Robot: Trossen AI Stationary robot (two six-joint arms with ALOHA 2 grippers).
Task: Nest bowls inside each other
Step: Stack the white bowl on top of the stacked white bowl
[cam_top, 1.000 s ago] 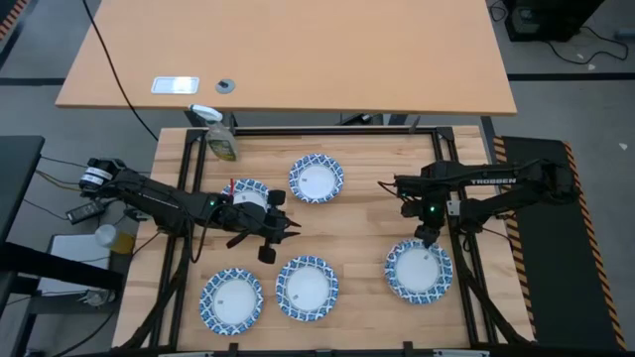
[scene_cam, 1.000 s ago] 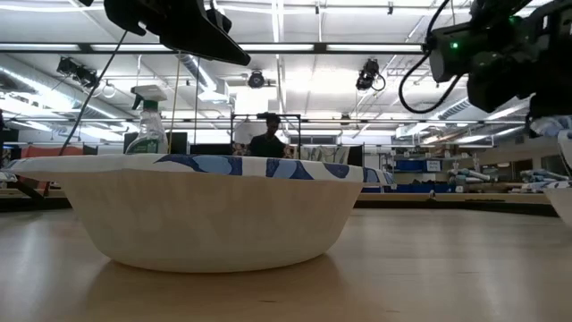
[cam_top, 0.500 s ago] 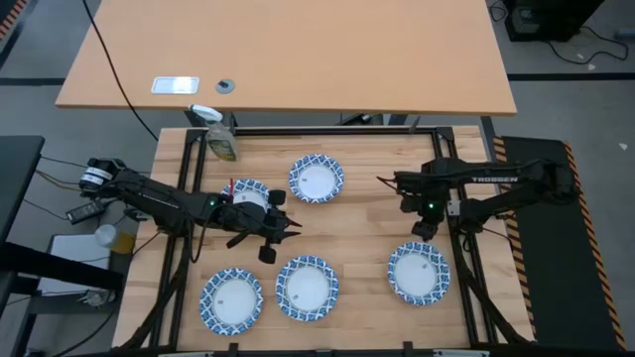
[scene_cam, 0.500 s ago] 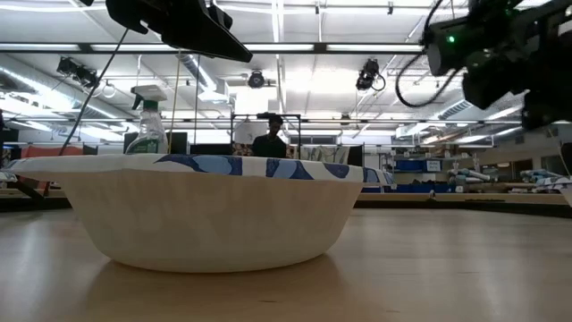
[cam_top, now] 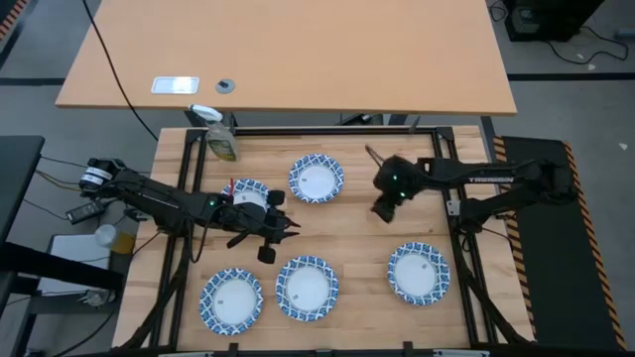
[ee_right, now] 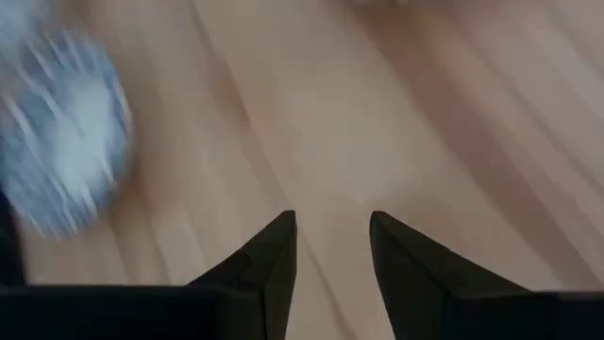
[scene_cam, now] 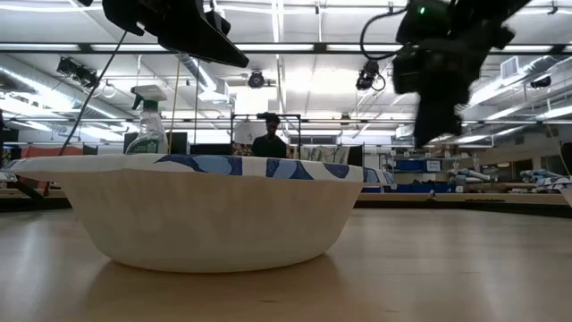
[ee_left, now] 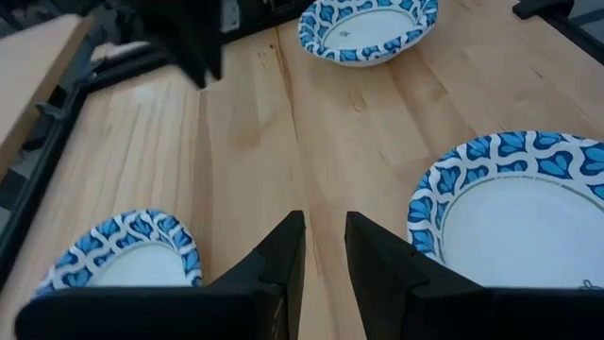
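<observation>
Now right hand farther from bowl.

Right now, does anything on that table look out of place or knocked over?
Only the green-and-white plastic spray bottle at the far left corner; it isn't a bowl. The blue-rimmed white bowls sit upright and apart, nothing spilled.

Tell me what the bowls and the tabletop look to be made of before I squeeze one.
The bowls: probably pressed paper or thin foam, not ceramic; matte white wall with faint fluting, printed blue pattern on the rim, no glaze shine. The tabletop: light wood, butcher-block style; the left wrist view shows parallel strips with visible grain and a dull, satin surface.
</observation>
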